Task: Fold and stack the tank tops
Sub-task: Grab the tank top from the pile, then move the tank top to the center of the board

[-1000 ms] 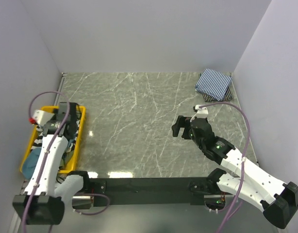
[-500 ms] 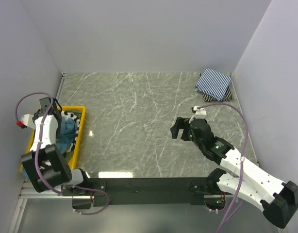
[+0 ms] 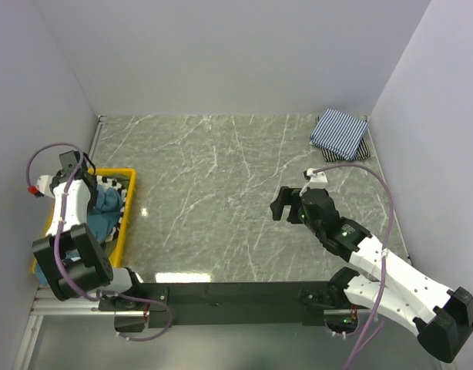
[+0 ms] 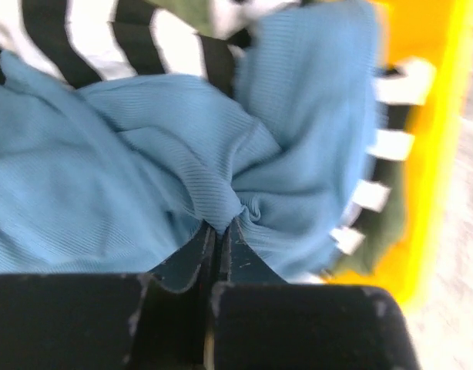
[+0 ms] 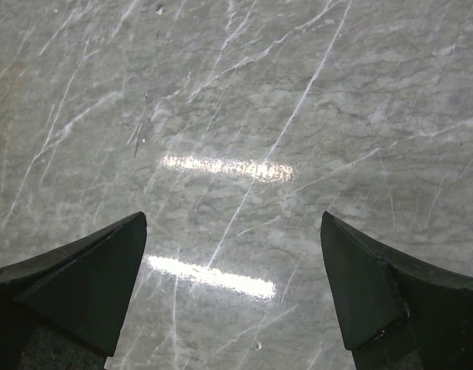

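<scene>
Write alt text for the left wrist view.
The left gripper is shut on a bunched fold of the teal-blue ribbed cloth tank top inside the yellow plastic bin. A black-and-white striped cloth top shows around it, with olive-green cloth near the bin's wall.

Both arms: white moulded links w/ black joint housings. Left arm (image 3: 69,204) trails a lilac cable (image 3: 55,146) ending in a red-tipped plug (image 3: 30,192). Right arm (image 3: 398,279) has a matching lilac lead (image 3: 391,208), plus small green lights (image 3: 346,228) on a black joint. Left gripper (image 4: 219,231): matte black fingers, edges scuffed (pale nicks). Right gripper (image 5: 233,223): black wedge-shaped fingers. Bases sit on a black rail (image 3: 236,294).
</scene>
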Tool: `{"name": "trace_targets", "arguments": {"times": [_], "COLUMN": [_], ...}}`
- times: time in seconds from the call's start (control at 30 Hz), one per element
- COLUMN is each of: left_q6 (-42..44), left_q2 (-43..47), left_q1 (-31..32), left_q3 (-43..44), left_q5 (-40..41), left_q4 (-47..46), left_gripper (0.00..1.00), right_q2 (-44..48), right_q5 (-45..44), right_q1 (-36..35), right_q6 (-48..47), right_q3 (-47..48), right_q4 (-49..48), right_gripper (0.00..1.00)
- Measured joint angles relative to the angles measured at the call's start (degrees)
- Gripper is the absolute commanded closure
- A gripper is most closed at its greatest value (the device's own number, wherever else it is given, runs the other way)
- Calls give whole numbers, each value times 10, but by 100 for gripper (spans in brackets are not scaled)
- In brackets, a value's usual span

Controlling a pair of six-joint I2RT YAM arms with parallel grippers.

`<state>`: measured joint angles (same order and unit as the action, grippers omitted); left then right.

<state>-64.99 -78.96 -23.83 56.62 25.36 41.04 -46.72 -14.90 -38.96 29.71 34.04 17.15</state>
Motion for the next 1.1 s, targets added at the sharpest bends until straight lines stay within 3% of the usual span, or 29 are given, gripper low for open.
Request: {"name": "trace_targets", "arguments": {"times": [0.2, 0.37, 0.43, 0.53, 0.73, 0.83, 0.97, 1.1], "left_q6": [71, 118, 127, 137, 146, 145, 123, 98], "left_q2": [117, 220, 226, 217, 178, 148, 128, 110], "left_q1": [-2, 24, 76, 223, 485, 594, 638, 636], "left_q3": [33, 117, 164, 223, 228, 174, 43, -63], "left_q5": [-67, -140, -141, -134, -111, -106, -117, -126], "left_q4": [-19, -56, -62, -83, -128, -173, -214, -233], "left_gripper": [99, 99, 99, 99, 99, 86, 48, 42], "right_q2": [5, 6, 6, 6, 6, 7, 9, 14], "right_q5": [5, 9, 9, 8, -21, -37, -40, -21], "right_q1": [0, 0, 0, 0, 0, 0, 1, 1], "right_q6": [0, 0, 0, 0, 12, 22, 40, 63], "right_q3": [0, 2, 9, 31, 82, 90, 83, 37], "right_q4": [-2, -3, -1, 4, 6, 7, 9, -5], "right_gripper": [0, 0, 0, 0, 0, 0, 0, 0]}}
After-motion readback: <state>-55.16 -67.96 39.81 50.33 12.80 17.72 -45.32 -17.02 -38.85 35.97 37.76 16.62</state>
